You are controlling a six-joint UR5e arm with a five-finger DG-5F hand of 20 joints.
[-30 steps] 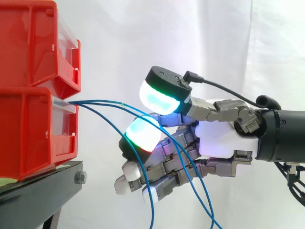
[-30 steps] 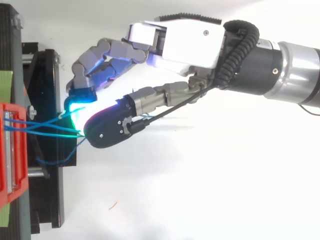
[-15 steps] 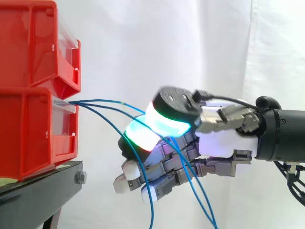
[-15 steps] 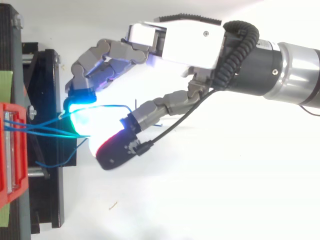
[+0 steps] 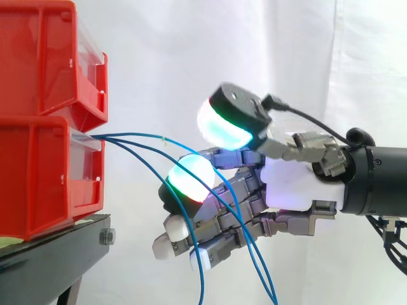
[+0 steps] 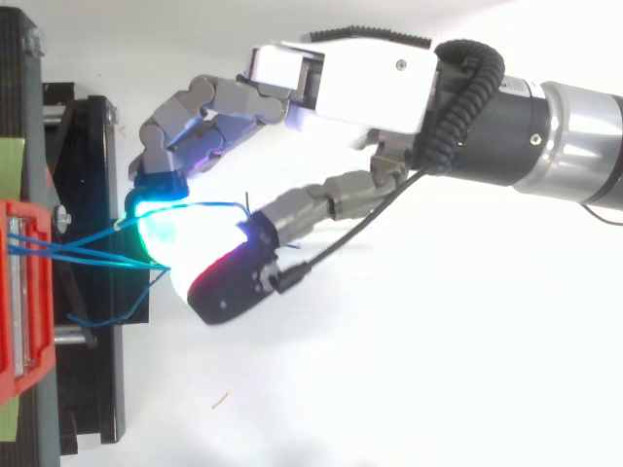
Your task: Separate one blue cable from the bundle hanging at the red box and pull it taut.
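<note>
Several thin blue cables [image 5: 140, 136] come out of the front of the lower red bin [image 5: 38, 178] and sag to the right, running down across my hand [image 5: 299, 187]. The hand reaches in from the right with its fingers half bent toward the bin. Its thumb pad [image 5: 226, 124], glowing cyan and green, stands lifted above a green and red glowing fingertip [image 5: 189, 180], with a gap between them. The cables pass through that gap and lie over the fingers. From above, one cable [image 6: 209, 205] loops over the finger next to the thumb [image 6: 229, 282].
A second red bin [image 5: 38, 57] is stacked on the lower one, both on a black stand [image 5: 57, 248] at the left. A white curtain hangs behind. The cables' loose ends hang past the bottom of the side view.
The thumb, pressed down on the glowing fingertip half a second ago, has lifted off it again. The cables below the hand have swung slightly left. The arm has stayed in place.
</note>
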